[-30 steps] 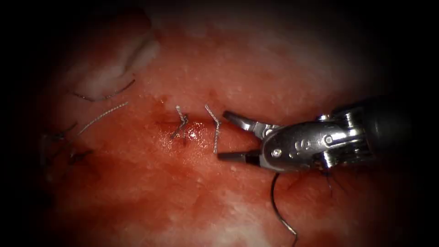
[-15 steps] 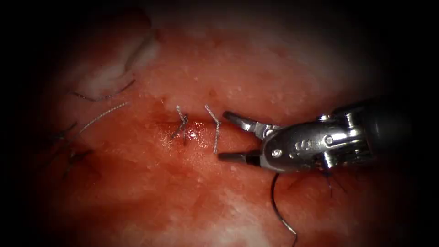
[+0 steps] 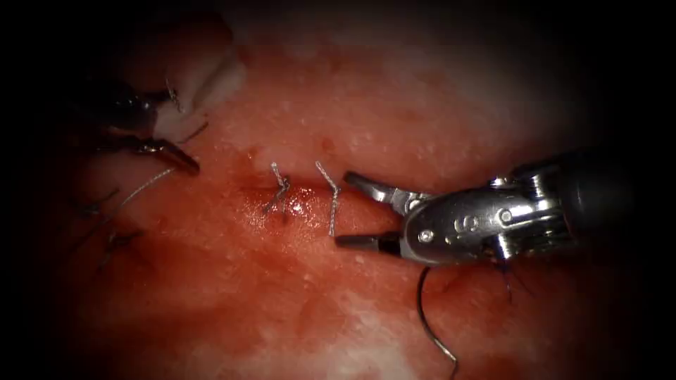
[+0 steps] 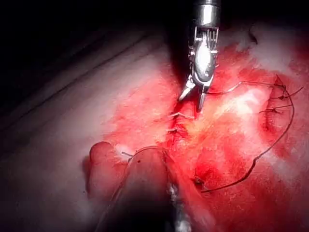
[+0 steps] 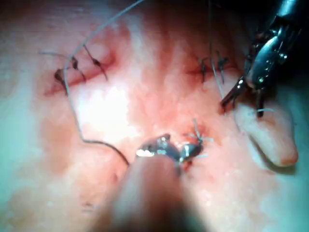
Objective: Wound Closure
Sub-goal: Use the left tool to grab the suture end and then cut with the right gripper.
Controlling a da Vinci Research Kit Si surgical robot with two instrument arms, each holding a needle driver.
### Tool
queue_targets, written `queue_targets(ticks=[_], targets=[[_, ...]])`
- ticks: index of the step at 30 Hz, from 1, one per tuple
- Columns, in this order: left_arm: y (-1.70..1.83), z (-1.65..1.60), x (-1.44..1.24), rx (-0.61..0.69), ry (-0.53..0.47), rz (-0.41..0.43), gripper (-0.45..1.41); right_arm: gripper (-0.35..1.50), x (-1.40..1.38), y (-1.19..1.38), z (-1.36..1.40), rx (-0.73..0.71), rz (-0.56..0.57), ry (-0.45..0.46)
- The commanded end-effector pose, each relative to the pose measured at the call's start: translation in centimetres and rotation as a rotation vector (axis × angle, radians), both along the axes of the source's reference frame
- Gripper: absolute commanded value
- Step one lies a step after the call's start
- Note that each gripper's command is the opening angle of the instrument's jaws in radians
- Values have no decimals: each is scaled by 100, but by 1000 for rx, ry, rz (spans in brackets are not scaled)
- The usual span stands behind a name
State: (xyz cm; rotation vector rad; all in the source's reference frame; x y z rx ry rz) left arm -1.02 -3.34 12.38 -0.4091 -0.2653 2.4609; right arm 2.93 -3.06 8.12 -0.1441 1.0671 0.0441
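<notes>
Compared with the picture of a second before, the left pincer had come into the endoscope view at the upper left; earlier only tissue and loose thread ends lay there. My right pincer had not moved in that time.

The left pincer reached in from the left edge, well apart from the cut. Its jaws stood open, the lower one just above a pale thread end on the tissue. I could not see anything held between them. In the right wrist view the same tool pointed down beside a pale flap of tissue.

The right pincer came in from the right with the shaft nearly level, its wrist over the right part of the cut. Its jaws were wide open, one tip above the cut line and one below, and they held nothing. Just to the left of the tips stood a pale stitch across the cut, and further left a second one, with red fluid shining between them.

The dark needle curved down from under the right wrist.
</notes>
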Motion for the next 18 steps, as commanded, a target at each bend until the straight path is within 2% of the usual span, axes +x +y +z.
queue_targets(ticks=[1,8,11,15,18], targets=[[0,10,-4,14,-11,-18,108,131,6,-4,4,1,0,1],[1,31,7,73,-35,-89,108,131,6,-4,5,6,3,1],[-5,35,16,144,-66,-135,104,131,6,-4,5,11,7,1],[-8,38,21,280,-258,-263,99,131,7,-5,6,10,7,1],[-2,36,17,315,-479,-362,74,131,8,-6,8,13,11,0]])
